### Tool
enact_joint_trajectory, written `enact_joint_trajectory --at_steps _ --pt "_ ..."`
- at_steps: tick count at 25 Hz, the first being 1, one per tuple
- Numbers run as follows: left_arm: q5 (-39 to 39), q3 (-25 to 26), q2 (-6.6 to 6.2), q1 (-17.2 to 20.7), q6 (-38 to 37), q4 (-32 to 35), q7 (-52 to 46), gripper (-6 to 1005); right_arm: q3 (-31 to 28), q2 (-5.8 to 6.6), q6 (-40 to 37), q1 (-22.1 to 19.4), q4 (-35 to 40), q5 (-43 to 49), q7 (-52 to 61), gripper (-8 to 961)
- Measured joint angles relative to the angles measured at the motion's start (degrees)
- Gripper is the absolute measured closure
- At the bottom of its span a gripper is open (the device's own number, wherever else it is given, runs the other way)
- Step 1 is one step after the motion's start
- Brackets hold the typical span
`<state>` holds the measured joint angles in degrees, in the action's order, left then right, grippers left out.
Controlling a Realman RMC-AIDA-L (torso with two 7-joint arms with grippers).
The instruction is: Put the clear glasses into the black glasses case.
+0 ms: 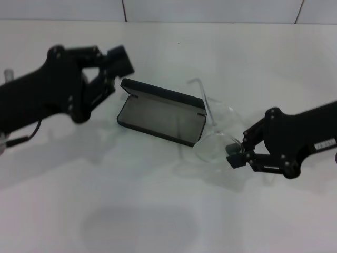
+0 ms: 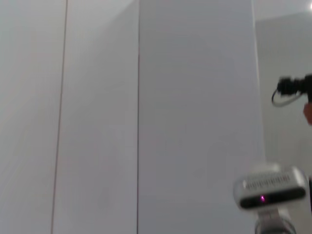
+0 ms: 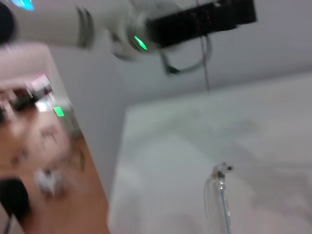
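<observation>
The black glasses case (image 1: 160, 120) lies open in the middle of the white table, its grey lining showing and its lid (image 1: 163, 94) standing up along the far side. The clear glasses (image 1: 215, 138) sit tilted at the case's right end, one thin arm (image 1: 203, 95) pointing up. My right gripper (image 1: 235, 154) is shut on the near right edge of a lens. The right wrist view shows a clear arm and hinge of the glasses (image 3: 223, 187) close to the camera. My left gripper (image 1: 117, 62) hovers just beyond the case's left end, above the lid corner.
The white table (image 1: 158, 211) stretches around the case, with a tiled wall (image 1: 210, 9) behind it. The left wrist view faces only wall panels and a camera device (image 2: 270, 187). The table's edge (image 3: 117, 165) and a room floor beyond it show in the right wrist view.
</observation>
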<state>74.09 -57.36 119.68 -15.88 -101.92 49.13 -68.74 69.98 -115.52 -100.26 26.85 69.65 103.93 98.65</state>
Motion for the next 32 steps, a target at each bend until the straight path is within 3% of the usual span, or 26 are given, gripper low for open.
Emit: enact_joint_trajectory --at_steps 4,7,8,12,24,32 --pt "-1.2 -0.8 0.11 -4.3 0.3 -1.5 -0.6 774 -1.8 0.12 -3.1 0.2 -9.1 -6.4 -8.0 840" --pt "-1.3 -2.8 0.13 -7.3 0.4 -3.3 -0.5 931 -1.6 -0.25 -4.8 0.6 -14.2 -9.9 -13.1 840" --pt "-1.4 -4.5 0.13 -9.7 0.5 -5.2 -0.1 930 -1.5 -0.35 -5.1 0.6 -15.3 -10.8 -14.1 840" --pt "-1.4 -6.6 0.19 -11.7 1.2 -7.9 0.2 927 -0.7 -0.42 -6.4 0.7 -17.9 -15.0 -16.5 840" --pt "-3.5 -10.8 0.55 -11.3 2.0 -14.4 0.8 926 0.0 -0.50 -7.4 0.7 -19.2 -21.8 -18.1 840" --pt "-6.8 -17.0 0.63 -10.3 2.0 -16.9 2.9 927 0.1 -0.49 -6.9 0.7 -19.5 -24.2 -18.9 840"
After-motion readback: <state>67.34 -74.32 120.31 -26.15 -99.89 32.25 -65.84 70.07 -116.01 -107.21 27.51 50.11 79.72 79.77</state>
